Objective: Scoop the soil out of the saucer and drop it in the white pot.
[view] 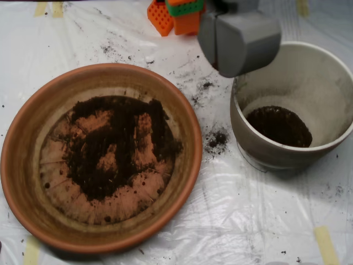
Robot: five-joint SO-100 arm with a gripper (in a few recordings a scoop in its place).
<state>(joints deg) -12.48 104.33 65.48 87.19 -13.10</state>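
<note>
The grey clamshell scoop (238,41) hangs with its shells together, contents hidden, over the ten o'clock rim of the deep off-white ceramic pot (325,66), probably between drops, so next it must reach the dark crumbly soil (118,146) in the shallow terracotta saucer (33,182) at eight o'clock.

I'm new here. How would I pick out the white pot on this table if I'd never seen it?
Start at the big orange saucer on the left, then look right across the plastic-covered table. The white pot stands there, apart from the saucer, under the grey scoop. Unlike the shallow saucer, it is deep and off-white, with soil at its bottom.
</note>
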